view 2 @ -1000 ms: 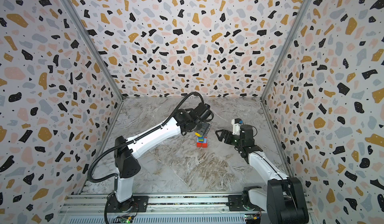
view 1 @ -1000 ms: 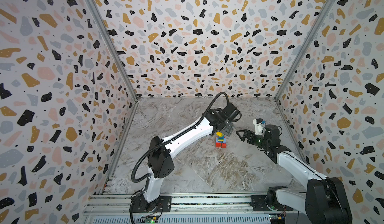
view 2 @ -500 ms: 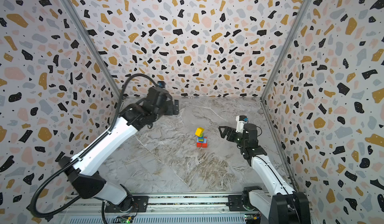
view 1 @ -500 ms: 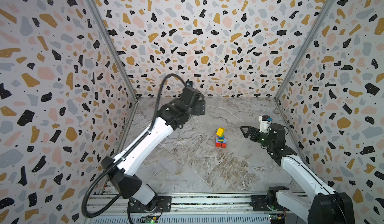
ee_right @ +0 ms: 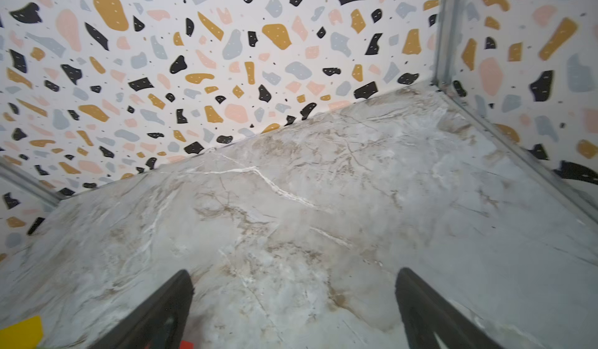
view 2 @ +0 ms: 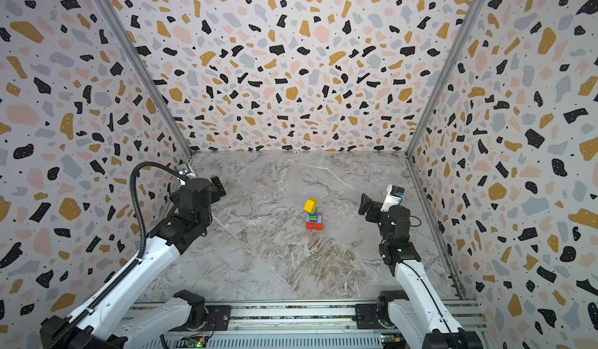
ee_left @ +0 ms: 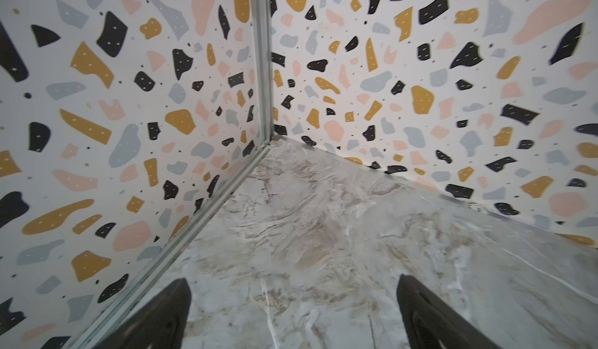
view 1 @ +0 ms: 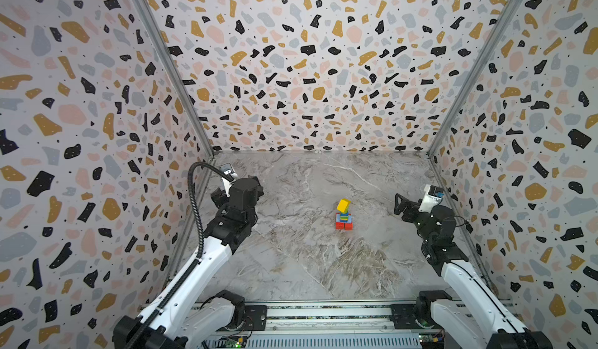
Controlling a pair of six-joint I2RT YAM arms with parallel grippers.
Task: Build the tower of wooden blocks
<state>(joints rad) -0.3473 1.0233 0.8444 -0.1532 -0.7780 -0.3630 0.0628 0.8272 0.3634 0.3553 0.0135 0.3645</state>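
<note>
The wood block tower [view 1: 343, 217] [view 2: 314, 217] stands alone mid-table in both top views: red blocks [view 1: 344, 225] at the base, light blue, blue and green layers above, and a yellow cube [view 1: 343, 205] [view 2: 310, 205] on top, turned askew. My left gripper [view 1: 236, 185] [ee_left: 293, 282] is far left of it, facing the back-left corner, open and empty. My right gripper [view 1: 403, 204] [view 2: 367, 205] [ee_right: 293, 273] hangs open and empty to the right of the tower. In the right wrist view only a yellow corner [ee_right: 21, 331] and a red bit [ee_right: 186, 344] of the blocks show.
Terrazzo-patterned walls [view 1: 307, 72] close the marble table [view 1: 307, 266] on three sides. The left gripper is close to the left wall [ee_left: 97, 137], the right arm close to the right wall [view 1: 517, 201]. The arms' base rail [view 1: 323, 315] runs along the front edge.
The left arm let go at the tower, opened, and swung away to the back-left corner. The right arm drew back to the right. The yellow cube stays on top.
</note>
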